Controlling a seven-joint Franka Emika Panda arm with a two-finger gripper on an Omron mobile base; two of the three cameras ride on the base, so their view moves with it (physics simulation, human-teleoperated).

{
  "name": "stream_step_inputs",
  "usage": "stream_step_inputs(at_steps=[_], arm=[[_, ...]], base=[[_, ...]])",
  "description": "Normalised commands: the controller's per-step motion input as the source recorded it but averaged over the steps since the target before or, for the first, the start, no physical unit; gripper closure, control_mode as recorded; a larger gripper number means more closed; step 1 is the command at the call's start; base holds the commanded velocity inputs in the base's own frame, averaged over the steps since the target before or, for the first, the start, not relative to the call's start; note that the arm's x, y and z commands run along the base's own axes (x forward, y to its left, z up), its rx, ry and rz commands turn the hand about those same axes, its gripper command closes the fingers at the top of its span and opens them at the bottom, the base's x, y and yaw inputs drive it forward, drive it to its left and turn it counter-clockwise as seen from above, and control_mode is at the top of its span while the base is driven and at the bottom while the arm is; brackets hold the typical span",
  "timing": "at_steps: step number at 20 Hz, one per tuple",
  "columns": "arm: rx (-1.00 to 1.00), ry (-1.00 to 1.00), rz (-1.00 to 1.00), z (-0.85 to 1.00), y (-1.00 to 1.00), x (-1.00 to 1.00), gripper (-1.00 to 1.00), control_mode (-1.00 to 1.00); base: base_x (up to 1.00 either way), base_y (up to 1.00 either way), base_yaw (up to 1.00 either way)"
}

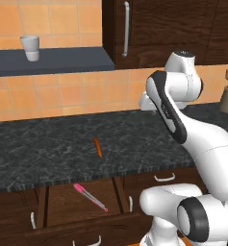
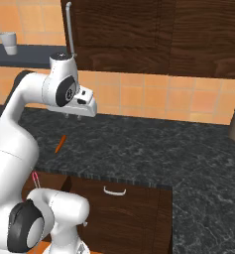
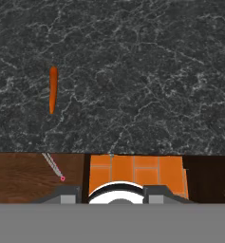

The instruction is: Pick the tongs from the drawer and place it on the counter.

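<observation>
**Tongs lie in the open drawer; hand high over the desk**

The speckled desk (image 1: 48, 144) spans the left base view. Below its front edge, the drawer (image 1: 62, 199) stands open. The tongs (image 1: 89, 196) lie slantwise on the drawer floor, magenta end toward 10 o'clock. An orange stick (image 1: 98, 147) rests on the desk at 12 o'clock from the tongs. The fingers (image 2: 73, 116) hang above the desk holding nothing; their spacing I cannot tell.

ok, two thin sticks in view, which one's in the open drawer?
The pink tongs, lying on the drawer floor. The shorter orange stick lies up on the counter.
</observation>
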Motion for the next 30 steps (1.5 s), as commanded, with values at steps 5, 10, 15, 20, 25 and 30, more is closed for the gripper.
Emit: stream_step_inputs(at_steps=[5,10,15,20,25,30], arm=[[0.0,0.0,0.0,0.0,0.0,-0.28,-1.0,-1.0],[-0.03,-0.01,0.04,0.0,0.17,-0.3,-1.0,-1.0],[-0.02,-0.06,0.09,0.0,0.16,-0.38,-1.0,-1.0],[-0.01,0.0,0.03,0.0,0.08,-0.09,-1.0,-1.0],[0.0,0.0,0.0,0.0,0.0,-0.03,-1.0,1.0],[0.0,0.0,0.0,0.0,0.0,0.0,-1.0,1.0]], base=[[0.0,0.0,0.0],[0.0,0.0,0.0],[0.0,0.0,0.0],[0.0,0.0,0.0],[-0.31,-0.25,0.0],[-0.33,-0.55,0.0]])
